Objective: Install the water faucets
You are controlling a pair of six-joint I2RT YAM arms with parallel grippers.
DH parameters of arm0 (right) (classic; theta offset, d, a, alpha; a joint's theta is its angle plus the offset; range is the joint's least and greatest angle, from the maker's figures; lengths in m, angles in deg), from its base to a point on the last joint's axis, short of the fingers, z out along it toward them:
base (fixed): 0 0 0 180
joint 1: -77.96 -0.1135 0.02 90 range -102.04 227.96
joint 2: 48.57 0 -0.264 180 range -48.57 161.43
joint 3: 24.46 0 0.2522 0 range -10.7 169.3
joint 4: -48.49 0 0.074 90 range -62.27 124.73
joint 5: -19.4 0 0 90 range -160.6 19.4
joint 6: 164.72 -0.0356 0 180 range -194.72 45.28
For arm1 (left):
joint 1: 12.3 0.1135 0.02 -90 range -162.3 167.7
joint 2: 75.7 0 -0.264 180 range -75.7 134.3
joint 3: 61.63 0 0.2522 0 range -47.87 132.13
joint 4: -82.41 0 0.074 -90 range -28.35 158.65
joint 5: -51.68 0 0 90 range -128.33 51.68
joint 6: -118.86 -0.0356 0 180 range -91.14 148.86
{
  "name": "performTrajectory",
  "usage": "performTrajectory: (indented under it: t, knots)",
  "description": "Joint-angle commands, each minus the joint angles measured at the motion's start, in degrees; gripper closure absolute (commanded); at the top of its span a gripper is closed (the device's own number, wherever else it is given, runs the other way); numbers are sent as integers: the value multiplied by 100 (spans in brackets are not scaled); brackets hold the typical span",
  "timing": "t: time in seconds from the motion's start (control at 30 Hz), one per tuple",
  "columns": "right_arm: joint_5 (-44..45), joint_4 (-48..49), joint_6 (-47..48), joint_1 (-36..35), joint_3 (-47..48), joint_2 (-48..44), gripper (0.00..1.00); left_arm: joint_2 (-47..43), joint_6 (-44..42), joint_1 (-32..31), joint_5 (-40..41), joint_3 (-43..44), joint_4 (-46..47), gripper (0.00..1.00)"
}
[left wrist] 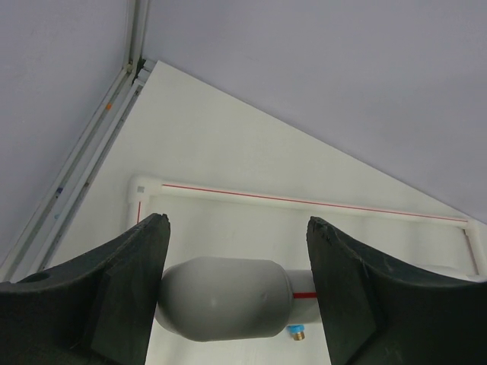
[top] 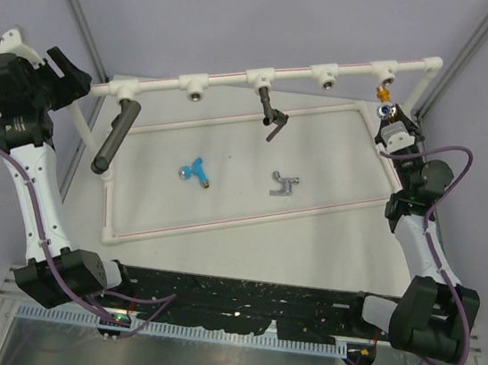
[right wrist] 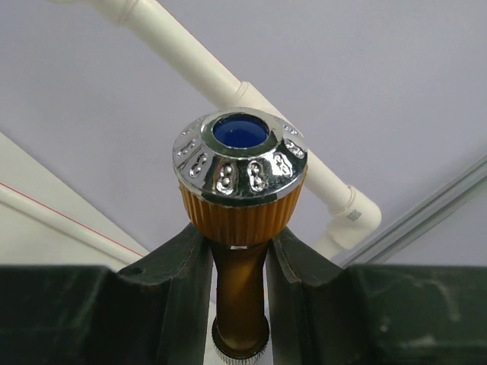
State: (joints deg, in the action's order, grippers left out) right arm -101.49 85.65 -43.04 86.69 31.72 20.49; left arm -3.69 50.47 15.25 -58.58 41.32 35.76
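- The right pincer (right wrist: pixel 238 242) is clamped on the orange faucet (right wrist: pixel 238 190) by its stem, and the chrome, blue-centred knob stands above the fingers.
- In the top view this faucet sits just below the far-right socket (top: pixel 385 73) of the white pipe (top: pixel 231 77).
- The left pincer (left wrist: pixel 238 228) stands apart. The round end of the white pipe (left wrist: pixel 224 296) shows between its fingers, and contact cannot be told.
- The blue faucet (top: pixel 196 171) and silver faucet (top: pixel 285 184) lie on the counter (top: pixel 324 256), well apart from both pincers.
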Motion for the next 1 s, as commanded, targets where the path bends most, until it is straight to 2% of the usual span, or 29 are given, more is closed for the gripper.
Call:
performTrajectory:
  t: [0.0, 0.1, 0.23, 0.47, 0.97]
  knots:
    - [30, 96, 1813, 15, 276, -129, 95, 59, -51, -101, -647, 230, -491, 25]
    - [40, -292, 3031, 23, 320, -191, 95, 59, -77, -101, -647, 266, -508, 25]
    - [-31, -635, 3966, 41, 382, -112, 95, 94, -78, -101, -620, 266, -517, 25]
    - [-22, -346, 4408, 76, 408, -6, 95, 129, -78, -101, -585, 257, -561, 25]
    - [-83, -310, 4619, 67, 707, 407, 95, 200, -78, -101, -585, 319, -614, 25]
